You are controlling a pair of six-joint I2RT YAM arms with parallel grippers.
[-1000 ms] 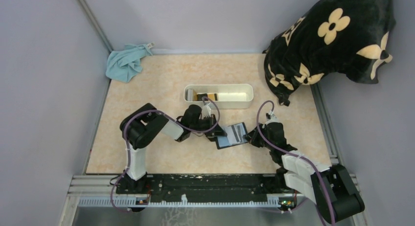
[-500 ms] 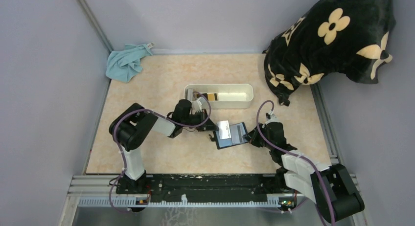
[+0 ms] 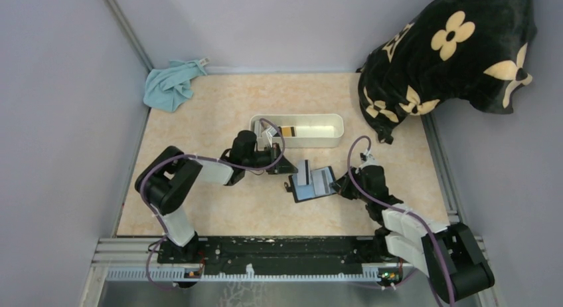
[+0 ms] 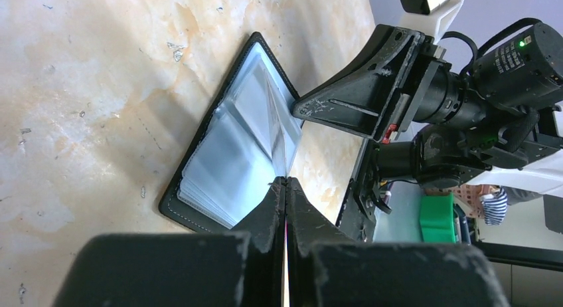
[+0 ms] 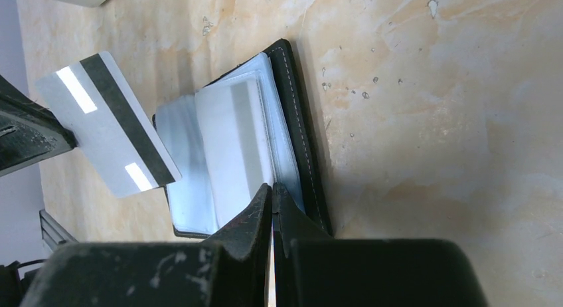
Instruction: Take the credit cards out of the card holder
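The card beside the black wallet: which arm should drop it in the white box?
Left. The left hand pinches the card, and the white box sits just behind that arm. The right hand is busy clamping the wallet, probably keeping it steady.

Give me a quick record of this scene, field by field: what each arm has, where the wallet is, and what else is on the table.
left gripper: jaws shut on a credit card, held outside the slots of the card holder
right gripper: jaws shut on the card holder's inner sleeves
card holder: open, lying flat on the table
white tray: just behind the card holder
blue cloth: far left corner
black floral pillow: far right corner
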